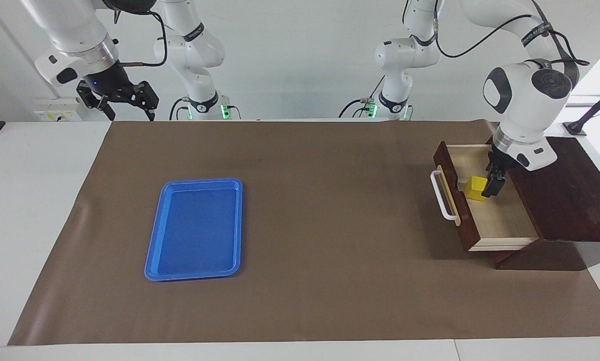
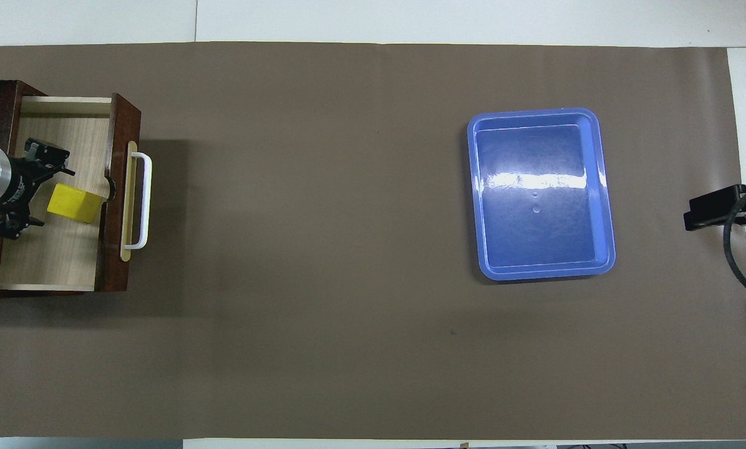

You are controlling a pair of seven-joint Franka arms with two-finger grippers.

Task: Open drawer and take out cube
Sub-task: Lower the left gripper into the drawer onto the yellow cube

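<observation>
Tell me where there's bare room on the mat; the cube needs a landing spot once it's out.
The widest bare patch is the brown mat between the blue tray and the drawer. The tray itself holds nothing. It is crowded inside the drawer, where the left gripper hangs beside the cube.

Two high, distant cameras, half a turn apart

One faces the robots from across the worktop (image 1: 49, 200), taking in both arm bases. The other looks steeply down from above the robots' end. Both share the brown paper mat (image 1: 320, 250), flat blue plastic tray (image 2: 540, 193) and open dark reddish-brown wooden drawer (image 2: 58, 249).
</observation>
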